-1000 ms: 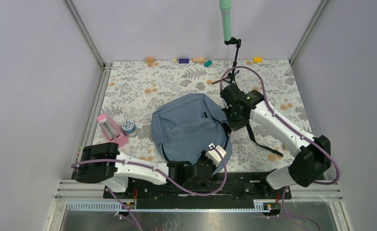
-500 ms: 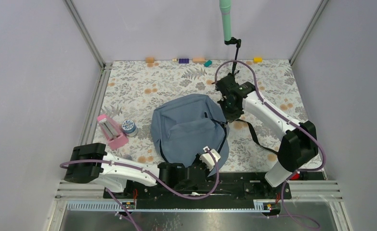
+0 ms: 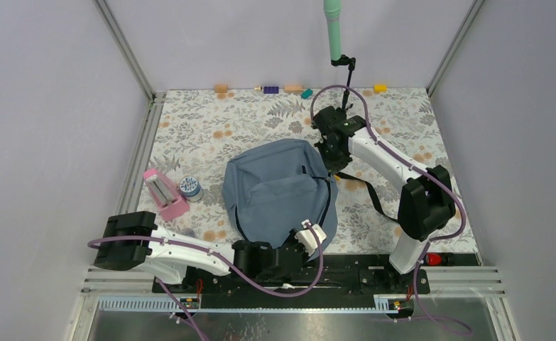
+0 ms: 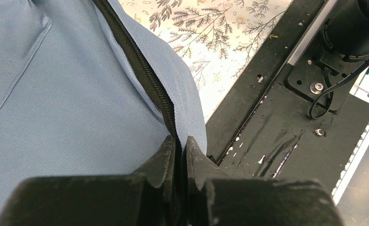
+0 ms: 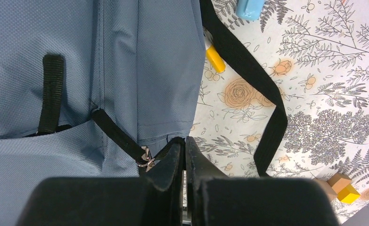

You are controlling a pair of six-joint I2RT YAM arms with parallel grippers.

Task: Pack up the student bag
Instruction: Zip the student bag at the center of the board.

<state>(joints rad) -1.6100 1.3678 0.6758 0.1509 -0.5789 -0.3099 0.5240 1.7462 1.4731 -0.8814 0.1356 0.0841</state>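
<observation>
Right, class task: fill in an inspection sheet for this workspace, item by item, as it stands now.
Surface: floral tablecloth, lying flat.
Job's things: student bag lying mid-table, black strap trailing right.
Clutter: pink object and round blue-white item left of bag; small blocks along far edge.
Grippers: left gripper, jaws shut on bag's zipper edge; right gripper, jaws shut on a black tab at bag's edge.
Cables: purple cables looped along both arms.
Surroundings: grey walls; green pole at back.
</observation>
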